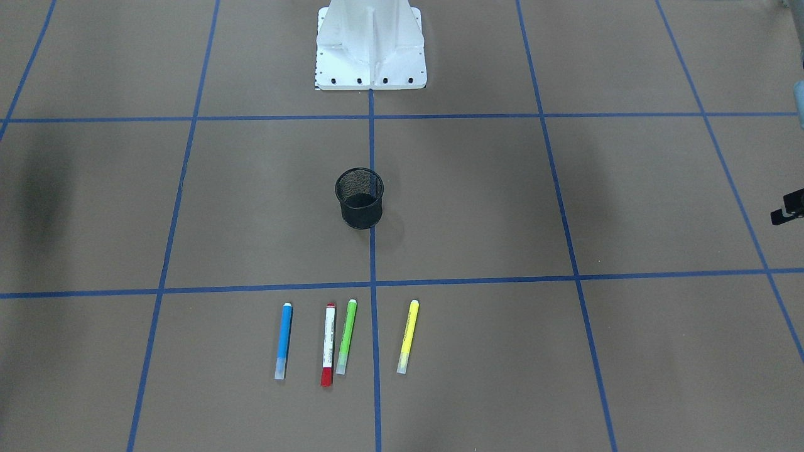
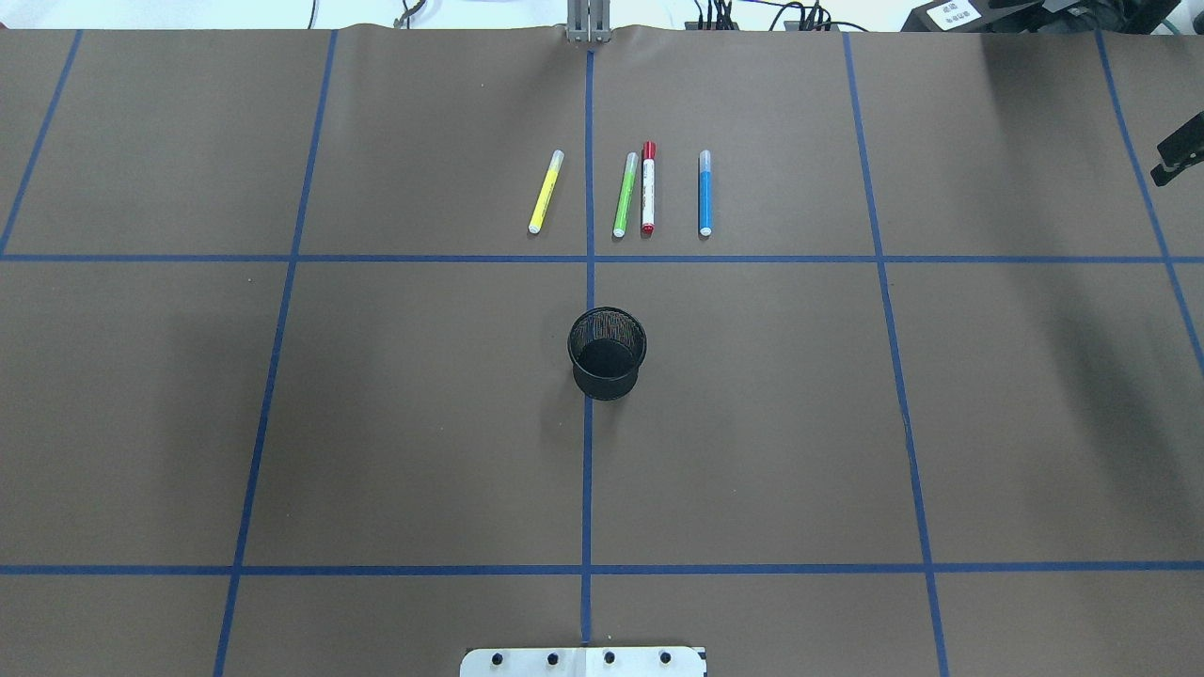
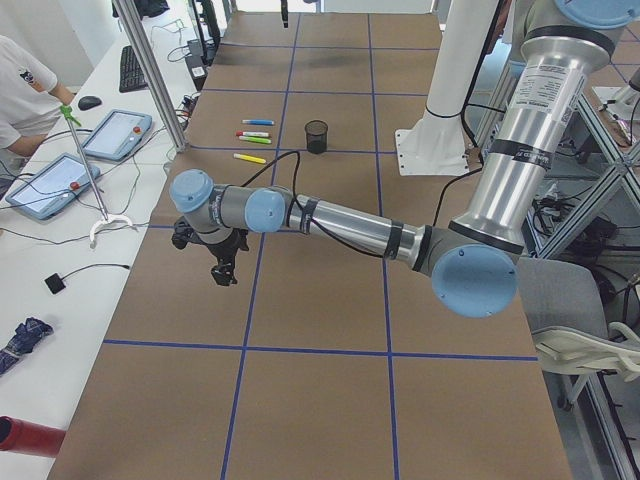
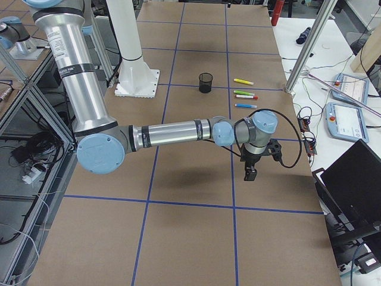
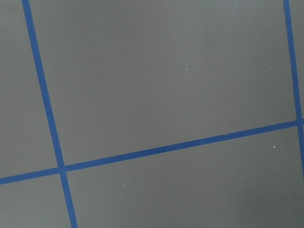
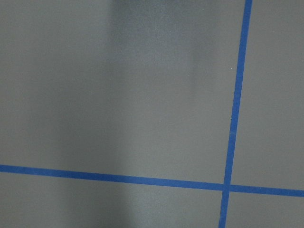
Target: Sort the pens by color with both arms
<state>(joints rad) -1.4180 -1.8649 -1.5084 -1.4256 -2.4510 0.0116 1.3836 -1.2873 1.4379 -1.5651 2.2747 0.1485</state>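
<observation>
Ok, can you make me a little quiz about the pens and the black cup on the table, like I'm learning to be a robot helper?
1. True or false: a pen stands inside the black mesh cup.
2. Which pen lies closest to the red-capped pen? A) blue B) green C) yellow
3. Fill in the number: ___ pens lie flat on the table.

Key: 1 false, none is in the cup; 2 B, the green pen; 3 four.
</observation>
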